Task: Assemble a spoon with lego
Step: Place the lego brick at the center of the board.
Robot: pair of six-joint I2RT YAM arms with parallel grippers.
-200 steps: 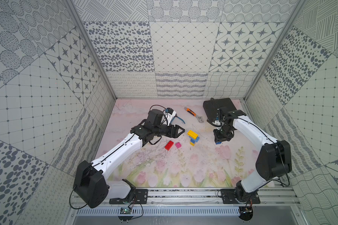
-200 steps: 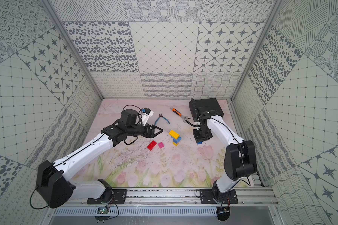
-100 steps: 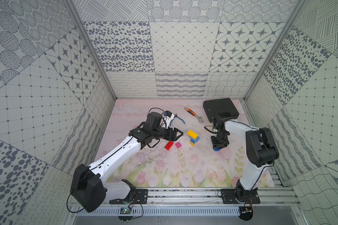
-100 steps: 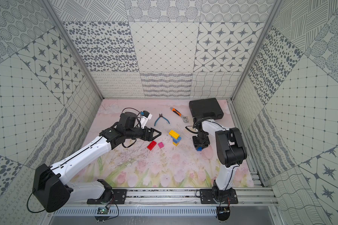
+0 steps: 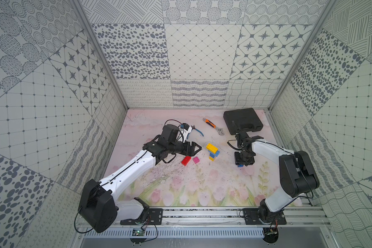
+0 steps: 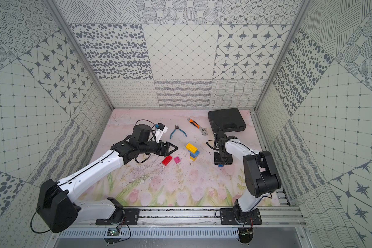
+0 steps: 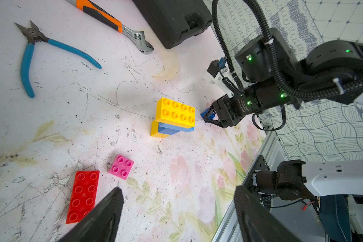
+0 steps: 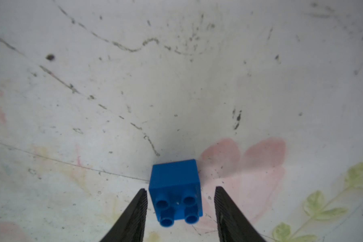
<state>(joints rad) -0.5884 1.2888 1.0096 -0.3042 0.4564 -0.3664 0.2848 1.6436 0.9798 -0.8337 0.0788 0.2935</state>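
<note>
the part-built spoon (image 7: pixel 175 117) stands mid-tabletop: a long yellow brick on a light blue one, with more yellow under that. well off to its side, the right hand (image 8: pixel 180 188) is low over a small dark blue brick (image 8: pixel 175 194) that sits on the tabletop (image 5: pixel 180 182) with its studs facing the hand. the fingers stand on either side of the brick, spread, with a clear gap on one side, so it is released, not grasped. the left hand (image 7: pixel 177 188) hangs spread and empty well above the tabletop, near a red brick (image 7: pixel 83 196) and a pink brick (image 7: pixel 121 167) that lie loose, close together but apart.

i'd say the job is early: the handle is only begun, and the head bricks are unjoined. the step in hand looks like fetching the dark blue brick. next calls for a square pinch on its flat sides, a lift, then lining its underside over the studs of the spoon and pressing down firmly, perhaps with the left hand bracing the stack.
</note>
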